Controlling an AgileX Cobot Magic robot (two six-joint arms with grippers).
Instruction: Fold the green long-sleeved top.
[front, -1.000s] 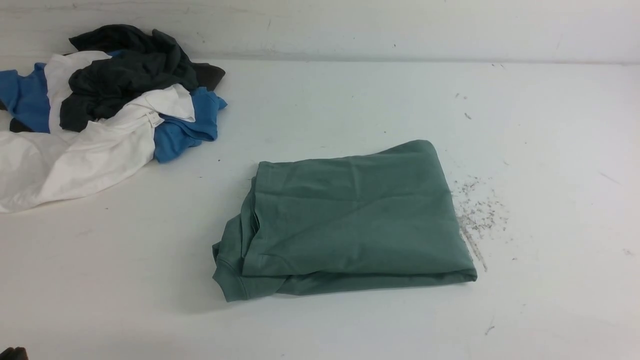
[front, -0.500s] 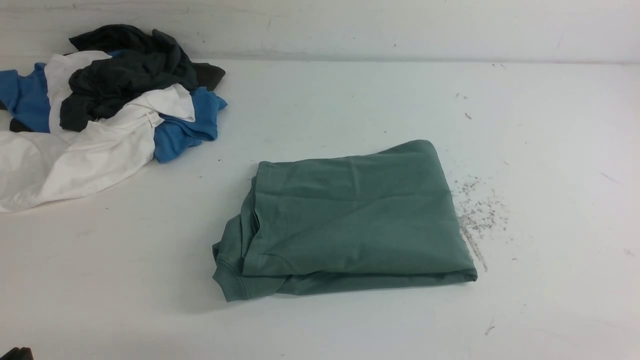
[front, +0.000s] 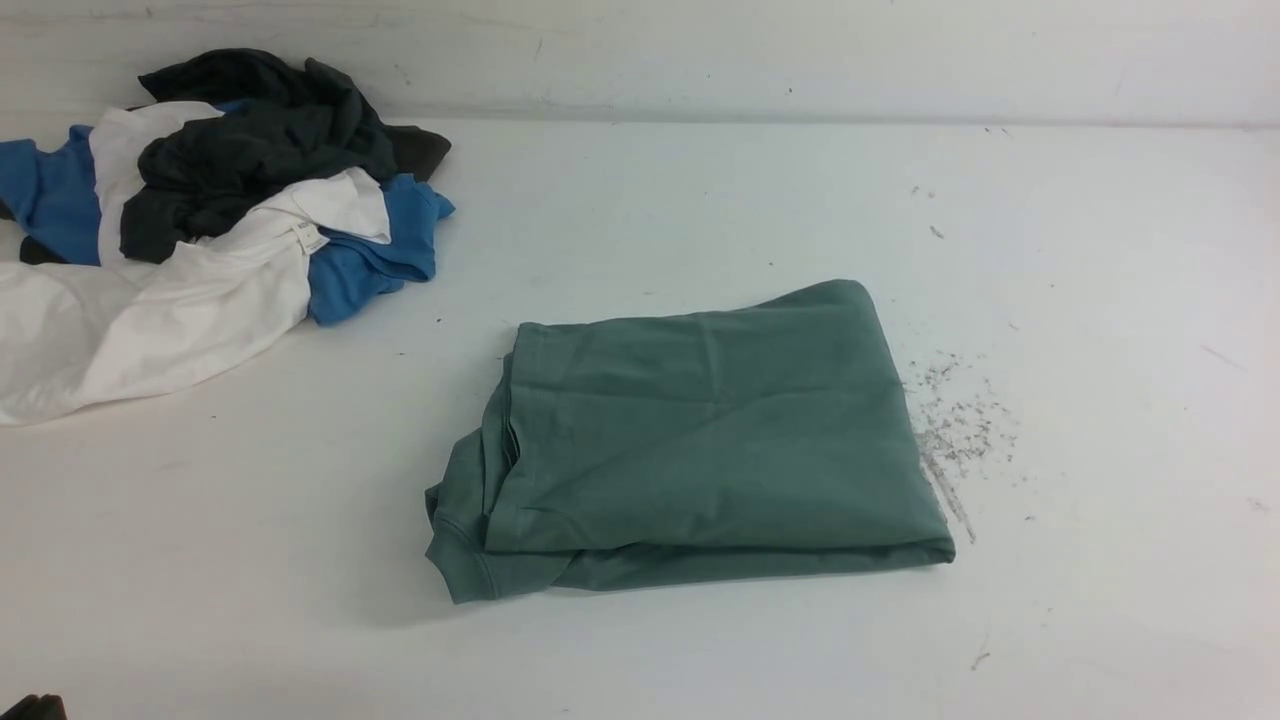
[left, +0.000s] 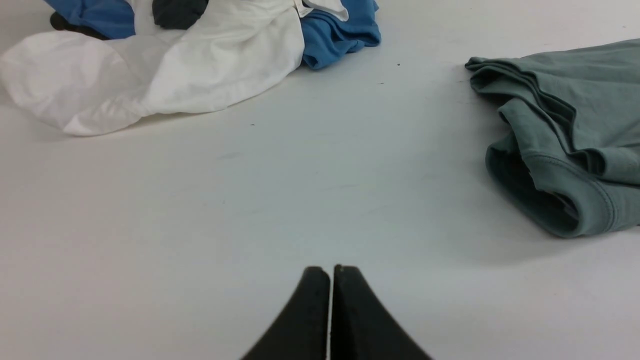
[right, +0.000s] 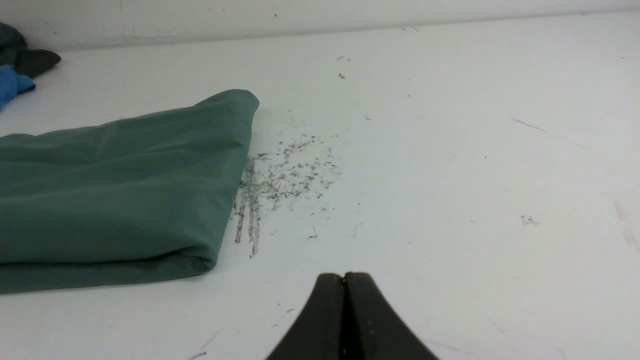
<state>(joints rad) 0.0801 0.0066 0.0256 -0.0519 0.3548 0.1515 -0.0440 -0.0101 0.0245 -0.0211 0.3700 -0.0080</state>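
You face a white table (front: 640, 200) bearing grey scuff marks (front: 955, 420) at mid-right, backed by a plain white wall (front: 700, 50), all under even, diffuse light.

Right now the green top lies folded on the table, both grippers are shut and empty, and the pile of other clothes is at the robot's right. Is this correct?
Not quite: the pile of other clothes is at the robot's left, as the front view shows. The rest holds: the green top lies folded on the table, and the left gripper and right gripper are shut and empty.
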